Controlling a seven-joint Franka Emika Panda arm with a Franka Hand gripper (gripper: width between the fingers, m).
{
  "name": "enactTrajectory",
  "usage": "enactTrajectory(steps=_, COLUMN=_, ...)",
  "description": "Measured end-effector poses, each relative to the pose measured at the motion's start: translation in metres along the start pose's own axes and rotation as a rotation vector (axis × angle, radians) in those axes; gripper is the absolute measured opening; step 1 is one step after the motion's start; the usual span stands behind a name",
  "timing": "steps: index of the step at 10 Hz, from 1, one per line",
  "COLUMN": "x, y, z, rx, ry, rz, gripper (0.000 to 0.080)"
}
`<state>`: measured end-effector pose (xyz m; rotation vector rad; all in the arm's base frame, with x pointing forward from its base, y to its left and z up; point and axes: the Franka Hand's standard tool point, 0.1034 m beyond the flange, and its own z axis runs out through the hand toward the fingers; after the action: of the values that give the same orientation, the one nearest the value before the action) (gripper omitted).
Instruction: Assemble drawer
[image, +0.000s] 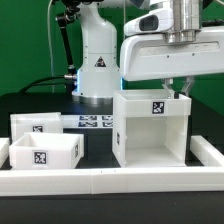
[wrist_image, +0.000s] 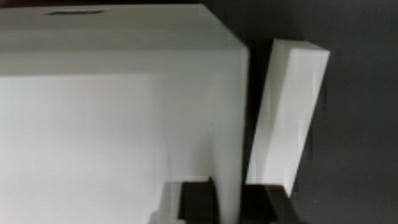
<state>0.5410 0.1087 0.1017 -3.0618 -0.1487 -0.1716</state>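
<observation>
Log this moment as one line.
jaws: at casing top edge, grip unclear | casing: upright | trays: both outside casing, exterior view's left

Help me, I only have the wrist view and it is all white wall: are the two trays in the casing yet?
Observer: No. The front tray and the back tray sit at the exterior view's left, apart from the casing.
Operator: Where is the gripper?
Observer: The gripper is at the casing's top rim, toward the exterior view's right.
Operator: Anything in front?
Observer: A long white rail runs in front of the parts.
</observation>
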Motion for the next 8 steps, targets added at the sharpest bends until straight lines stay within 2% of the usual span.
enactTrajectory(steps=2, x=0.014, y=0.000, z=0.001, rx=0.006, ry=0.047, rz=-0.001, gripper=0.0038)
enactTrajectory(steps=6, x=0.017, y=-0.001, z=0.000, rx=0.007, ry=0.061, rz=-0.018, gripper=0.0038)
enactTrajectory(steps=8, x=0.018, y=-0.002, z=-0.001, rx=0.013, ry=0.066, rz=0.096, gripper=0.0038)
